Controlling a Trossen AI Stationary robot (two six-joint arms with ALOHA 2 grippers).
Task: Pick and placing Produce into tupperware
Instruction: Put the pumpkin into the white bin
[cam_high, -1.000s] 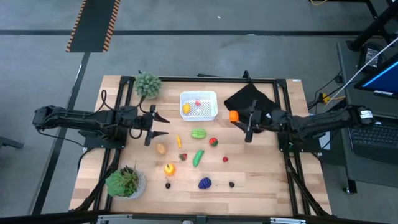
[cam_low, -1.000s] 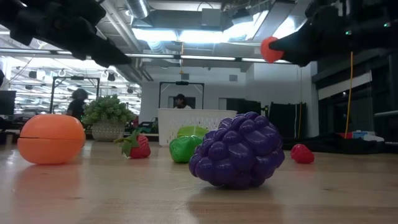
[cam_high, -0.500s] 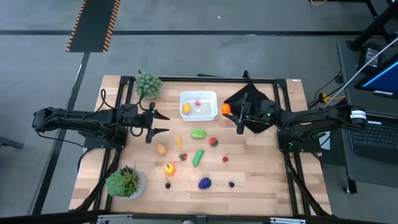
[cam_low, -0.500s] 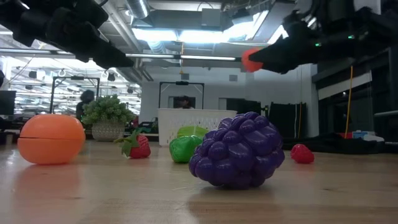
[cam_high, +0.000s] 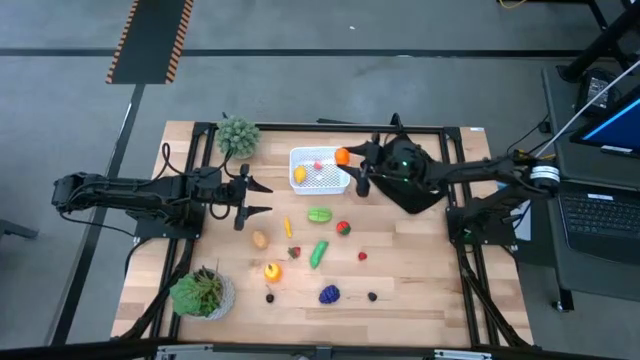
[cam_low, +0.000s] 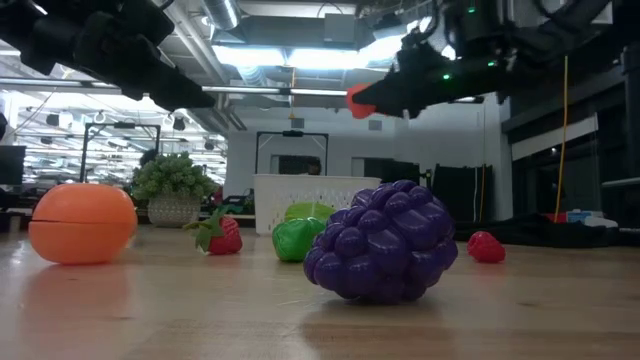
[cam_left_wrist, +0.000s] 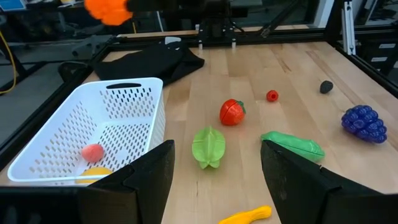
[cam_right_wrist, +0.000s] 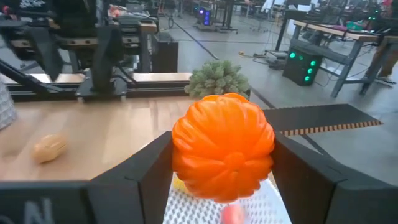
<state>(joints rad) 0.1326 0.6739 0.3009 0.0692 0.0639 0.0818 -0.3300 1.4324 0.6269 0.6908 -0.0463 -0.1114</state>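
The white tupperware tub (cam_high: 319, 169) sits at the far middle of the table in the high view, holding a yellow piece (cam_high: 299, 175) and a red piece (cam_high: 318, 166). The right gripper (cam_high: 352, 163) hangs over the tub's right rim, pinching an orange toy pumpkin (cam_high: 342, 156). The left gripper (cam_high: 258, 198) waits left of the tub, fingers spread and empty.

Low view: a purple grape bunch (cam_low: 382, 242) lies nearest, an orange ball-like fruit (cam_low: 81, 223) at left, the tub (cam_low: 300, 199) behind, the pumpkin (cam_low: 359, 101) held high above it.

Left wrist view: a red tomato (cam_left_wrist: 232, 112), a green pepper (cam_left_wrist: 208, 147) and a green cucumber (cam_left_wrist: 293, 144) lie beside the tub (cam_left_wrist: 93, 129).

Right wrist view: the pumpkin (cam_right_wrist: 223, 147) is clamped between both fingers.
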